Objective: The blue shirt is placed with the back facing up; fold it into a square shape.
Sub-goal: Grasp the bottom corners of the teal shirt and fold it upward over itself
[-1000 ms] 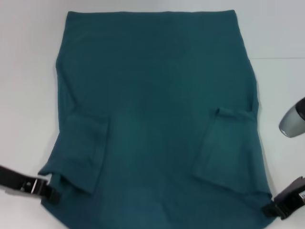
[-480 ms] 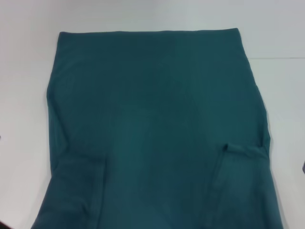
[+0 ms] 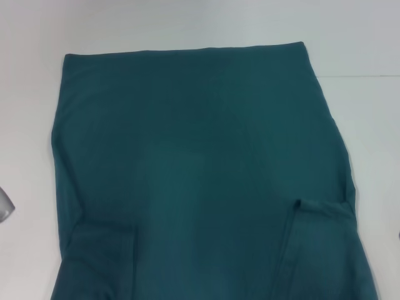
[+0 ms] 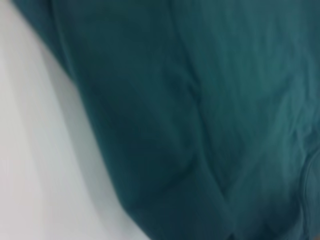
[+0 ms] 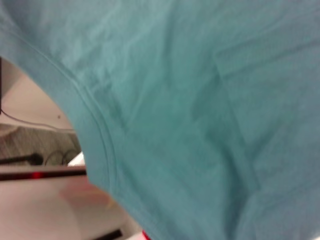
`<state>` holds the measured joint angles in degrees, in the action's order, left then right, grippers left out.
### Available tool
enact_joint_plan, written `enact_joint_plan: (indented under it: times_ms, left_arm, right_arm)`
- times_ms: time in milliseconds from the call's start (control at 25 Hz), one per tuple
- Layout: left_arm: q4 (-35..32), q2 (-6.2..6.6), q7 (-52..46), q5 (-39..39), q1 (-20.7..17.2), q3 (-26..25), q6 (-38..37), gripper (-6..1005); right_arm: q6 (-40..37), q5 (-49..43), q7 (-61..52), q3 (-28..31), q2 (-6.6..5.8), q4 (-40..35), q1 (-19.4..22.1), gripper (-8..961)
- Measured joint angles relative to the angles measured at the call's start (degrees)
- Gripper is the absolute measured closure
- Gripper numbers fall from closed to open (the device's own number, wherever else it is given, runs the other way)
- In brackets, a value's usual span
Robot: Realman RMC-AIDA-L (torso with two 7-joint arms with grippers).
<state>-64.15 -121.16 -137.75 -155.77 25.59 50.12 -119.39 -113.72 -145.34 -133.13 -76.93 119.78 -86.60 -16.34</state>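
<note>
The blue shirt (image 3: pixel 200 169), sleeves folded inward, on the white table (image 3: pixel 187 25): soft, limp cloth, best pinched at near corners; both grippers' fingers out of view, state indeterminable

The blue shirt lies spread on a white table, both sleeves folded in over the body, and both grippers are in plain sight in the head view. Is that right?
Not quite. The head view shows the shirt on the white table with the sleeves folded in, but neither gripper appears there. Only a small grey part shows at the left edge, too little to identify.
</note>
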Motion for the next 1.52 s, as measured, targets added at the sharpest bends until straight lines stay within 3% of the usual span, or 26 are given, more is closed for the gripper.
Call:
enact_joint_plan:
  times_ms: [240, 520, 760, 1040, 1520]
  left_arm:
    - [0.5, 1.58, 4.5, 3.2, 1.9, -6.4, 0.1, 978]
    - [-0.1, 4.47, 9.5, 10.4, 6.2, -15.0, 0.5, 977]
    - [-0.3, 5.96, 15.1, 16.8, 10.2, -21.7, 5.5, 978]
    - [1.7, 5.64, 18.0, 22.3, 11.7, -21.7, 19.0, 977]
    - [8.2, 2.01, 27.9, 23.8, 13.3, -13.7, 43.3, 976]
  right_arm:
    - [-0.1, 1.6, 4.0, 7.3, -0.3, 0.1, -2.1, 895]
    - [0.4, 3.7, 10.5, 23.7, -0.96, 1.8, -8.7, 896]
    - [3.8, 7.3, 11.8, 32.4, -0.38, 2.3, -13.5, 896]
    - [15.0, 8.6, 9.3, 33.0, -0.13, 7.7, -16.6, 895]
    - [39.6, 10.9, 7.5, 31.5, -0.14, 20.7, -20.7, 895]
